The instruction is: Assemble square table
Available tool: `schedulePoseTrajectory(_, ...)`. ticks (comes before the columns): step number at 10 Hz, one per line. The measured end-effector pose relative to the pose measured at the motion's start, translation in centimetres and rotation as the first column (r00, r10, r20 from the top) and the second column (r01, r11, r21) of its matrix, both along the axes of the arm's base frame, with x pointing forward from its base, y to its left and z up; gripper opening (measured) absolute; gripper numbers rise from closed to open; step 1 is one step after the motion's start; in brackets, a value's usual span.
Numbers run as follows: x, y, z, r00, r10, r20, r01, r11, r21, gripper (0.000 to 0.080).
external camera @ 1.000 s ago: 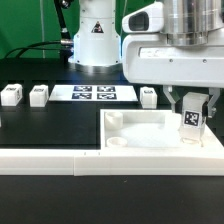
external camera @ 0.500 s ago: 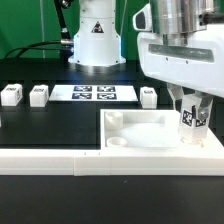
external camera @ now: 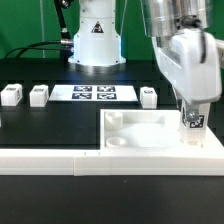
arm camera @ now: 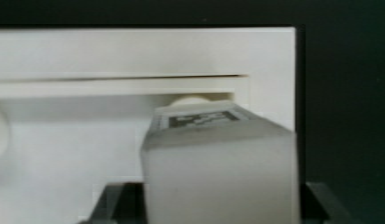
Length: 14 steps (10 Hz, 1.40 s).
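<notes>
Over the square table [external camera: 140,128], exterior view's right, your gripper [external camera: 192,116] clamped on a tagged leg [external camera: 192,123], another leg [external camera: 148,97] beside the marker board [external camera: 92,94]

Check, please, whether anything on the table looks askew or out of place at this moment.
The leg clamped in the gripper seems to lean rather than stand upright over the square table, at its corner on the exterior view's right. That tilt looks odd for seating it in a socket. Nothing else stands out.
</notes>
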<state>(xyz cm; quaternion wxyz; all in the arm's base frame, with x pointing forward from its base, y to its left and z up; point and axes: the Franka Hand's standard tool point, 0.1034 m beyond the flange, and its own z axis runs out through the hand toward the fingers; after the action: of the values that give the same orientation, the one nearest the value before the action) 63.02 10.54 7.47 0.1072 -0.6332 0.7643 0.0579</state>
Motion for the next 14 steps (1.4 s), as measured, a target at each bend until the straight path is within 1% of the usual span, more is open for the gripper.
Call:
schedulePoseTrajectory(1,-0.1,0.2,-0.1,0.999,-0.033,-0.002,0.033,0.999,0.007,0.0299)
schedulePoseTrajectory(4,-0.2,0.3,-0.1,1.000,0.018,0.007,-0.018,1.000,0.003,0.0296)
schedulePoseTrajectory(5,-0.5,0.7,-0.1,0.978,0.205,0.023,-0.205,0.979,-0.022,0.0529)
schedulePoseTrajectory(6,-0.6,1.5,0.3,0.943,0.332,0.016,-0.331,0.943,-0.039,0.0529)
schedulePoseTrajectory(7,-0.6,1.9,0.4,0.925,0.379,0.031,-0.377,0.925,-0.048,0.0612)
schedulePoseTrajectory(8,-0.6,1.6,0.2,0.876,0.479,0.048,-0.476,0.877,-0.063,0.0642)
schedulePoseTrajectory(10,-0.6,1.7,0.2,0.784,0.617,0.068,-0.611,0.786,-0.093,0.0647)
schedulePoseTrajectory(11,-0.8,1.7,0.1,0.575,0.816,0.057,-0.800,0.576,-0.168,0.0649)
schedulePoseTrajectory(12,-0.7,1.5,0.2,0.418,0.907,0.054,-0.886,0.421,-0.193,0.0649)
schedulePoseTrajectory(13,-0.4,1.2,0.4,0.296,0.954,0.057,-0.929,0.301,-0.217,0.0649)
schedulePoseTrajectory(14,-0.4,1.4,0.2,0.182,0.982,0.048,-0.952,0.188,-0.240,0.0649)
